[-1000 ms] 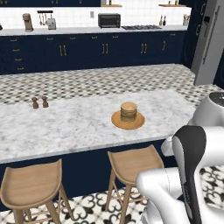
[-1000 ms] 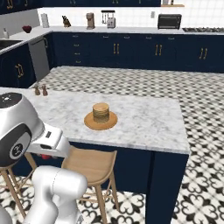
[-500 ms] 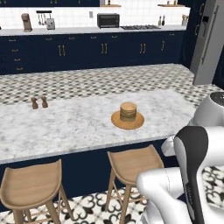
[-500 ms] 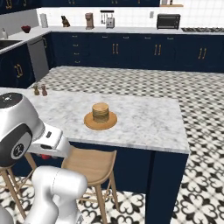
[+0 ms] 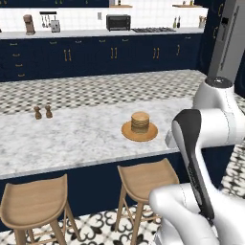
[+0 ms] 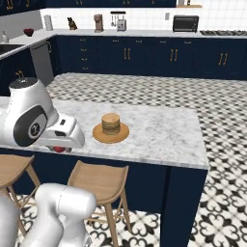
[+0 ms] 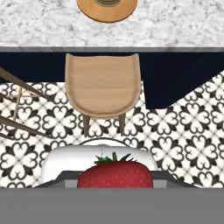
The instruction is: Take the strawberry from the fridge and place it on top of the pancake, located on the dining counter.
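left base view: pancake (image 5: 140, 122) sits on its plate (image 5: 128, 132) on the dining counter (image 5: 72, 139), close to the near edge and toward the right end, above two stools (image 5: 143, 178). right base view: strawberry (image 6: 59, 149) shows red under the hand, at the counter's near edge. hand view: gripper (image 7: 115, 177) fingers wide apart on both sides of the strawberry, above the stool.

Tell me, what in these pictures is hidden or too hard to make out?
- Strawberry: hand view, lower half hidden behind the grey gripper body; in the right base view just a red speck under the white arm.
- Gripper fingers: only grey tips show on both sides of the fruit in the hand view.
- Pancake: hand view, cut by the top edge.
- Fridge: left base view, a strip at the right edge.
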You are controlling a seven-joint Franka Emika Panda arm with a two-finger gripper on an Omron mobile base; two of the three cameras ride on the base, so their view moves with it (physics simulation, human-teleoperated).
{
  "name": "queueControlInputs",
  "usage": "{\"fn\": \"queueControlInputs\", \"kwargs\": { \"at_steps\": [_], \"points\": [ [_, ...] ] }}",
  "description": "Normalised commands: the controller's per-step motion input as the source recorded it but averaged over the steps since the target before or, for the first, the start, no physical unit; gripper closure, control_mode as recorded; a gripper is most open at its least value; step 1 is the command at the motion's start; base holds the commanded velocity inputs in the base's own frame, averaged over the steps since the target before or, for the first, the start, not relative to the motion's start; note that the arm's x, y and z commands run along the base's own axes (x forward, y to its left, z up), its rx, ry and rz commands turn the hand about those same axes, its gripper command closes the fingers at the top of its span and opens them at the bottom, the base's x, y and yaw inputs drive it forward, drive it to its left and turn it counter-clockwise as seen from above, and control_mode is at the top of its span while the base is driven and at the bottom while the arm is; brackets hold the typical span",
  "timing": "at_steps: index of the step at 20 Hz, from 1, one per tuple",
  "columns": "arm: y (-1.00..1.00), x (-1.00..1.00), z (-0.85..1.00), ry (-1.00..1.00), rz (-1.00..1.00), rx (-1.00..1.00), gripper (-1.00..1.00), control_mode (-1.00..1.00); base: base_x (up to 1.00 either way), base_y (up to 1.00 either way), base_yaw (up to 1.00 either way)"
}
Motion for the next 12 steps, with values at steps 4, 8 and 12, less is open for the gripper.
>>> {"fn": "queueControlInputs", "kwargs": {
  "at_steps": [4, 8, 12],
  "points": [
    [0.0, 1.0, 0.25, 0.06, 0.0, -0.01, 1.0, -1.0, 0.0, 0.0, 0.0],
    [0.07, 1.0, 0.0, 0.0, -0.02, 0.0, 1.0, -1.0, 0.0, 0.0, 0.0],
    [0.04, 1.0, 0.15, -0.05, -0.01, 0.02, 1.0, -1.0, 0.0, 0.0, 0.0]
  ]
}}
